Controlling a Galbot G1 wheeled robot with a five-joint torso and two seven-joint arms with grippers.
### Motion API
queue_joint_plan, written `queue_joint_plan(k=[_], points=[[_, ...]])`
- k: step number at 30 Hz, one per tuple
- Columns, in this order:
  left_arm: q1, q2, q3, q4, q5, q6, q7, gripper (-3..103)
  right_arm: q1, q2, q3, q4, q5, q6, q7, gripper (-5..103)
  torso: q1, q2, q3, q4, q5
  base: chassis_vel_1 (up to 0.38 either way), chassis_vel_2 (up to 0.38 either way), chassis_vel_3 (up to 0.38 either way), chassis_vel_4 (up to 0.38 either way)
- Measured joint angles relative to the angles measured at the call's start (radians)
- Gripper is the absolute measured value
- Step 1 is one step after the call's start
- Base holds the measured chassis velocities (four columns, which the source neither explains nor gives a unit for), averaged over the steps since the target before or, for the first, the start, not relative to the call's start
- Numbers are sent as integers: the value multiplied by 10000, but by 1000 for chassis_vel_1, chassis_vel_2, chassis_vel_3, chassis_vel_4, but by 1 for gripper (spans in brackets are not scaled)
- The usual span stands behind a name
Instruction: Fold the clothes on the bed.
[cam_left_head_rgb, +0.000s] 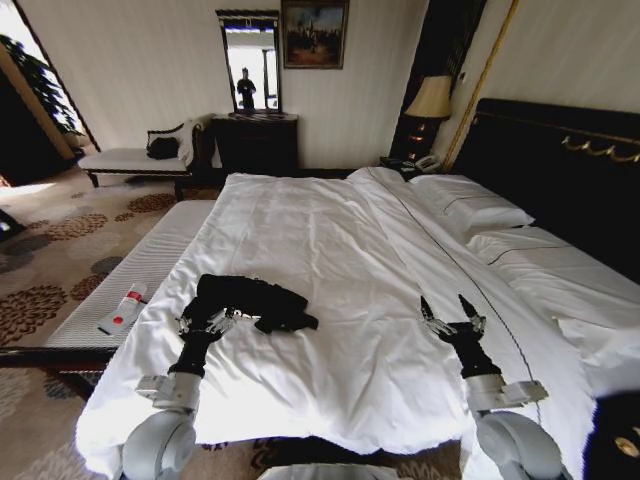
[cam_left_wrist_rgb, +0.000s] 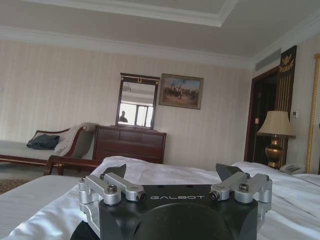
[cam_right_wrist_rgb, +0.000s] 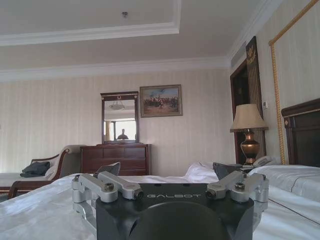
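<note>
The clothes, a black T-shirt (cam_left_head_rgb: 252, 300), lie bunched in a crumpled heap on the white duvet of the bed (cam_left_head_rgb: 330, 250), near its front left corner. My left gripper (cam_left_head_rgb: 207, 322) sits low at the heap's near-left edge, open, and I cannot tell whether it touches the fabric. In the left wrist view the left gripper (cam_left_wrist_rgb: 171, 172) has its fingers spread wide with nothing between them. My right gripper (cam_left_head_rgb: 447, 313) hovers open over bare duvet well to the right of the shirt. The right wrist view shows the right gripper (cam_right_wrist_rgb: 168, 170) empty too.
A white-cushioned bench (cam_left_head_rgb: 140, 265) runs along the bed's left side, with a white-and-red tube (cam_left_head_rgb: 122, 309) on it. Pillows (cam_left_head_rgb: 480, 212) and a dark headboard (cam_left_head_rgb: 560, 165) are on the right. A chaise (cam_left_head_rgb: 135, 160), dresser (cam_left_head_rgb: 256, 142) and lamp (cam_left_head_rgb: 430, 98) stand by the far wall.
</note>
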Motion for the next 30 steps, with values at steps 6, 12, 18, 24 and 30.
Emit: queue_joint_plan(k=[6,12,18,24,30], points=[[60,12,-113,-27,-75,-29,0,100,-66,31,40,76,-18,50,-63,100,1,0,0,0,-1,16,99,-17,-91],[73,-5,-117,-36,-79,-42,0,100,-110,176,17,106,-90,101,-108,100,1,-1,0,0,-1,50,84,-48,-92],[48,58,-150,-52,-123,-44,0,100,-142,315,-60,102,-188,139,-141,100,0,0,0,0,-1,69,80,-63,-81],[-25,121,-158,-17,-163,-45,5,100,-121,333,-82,44,-202,139,-122,100,0,0,0,0,-1,85,82,-88,-85],[-90,158,-115,73,-159,-42,12,100,-16,287,-96,-47,-195,150,60,100,0,0,0,0,-2,72,68,-75,-69]])
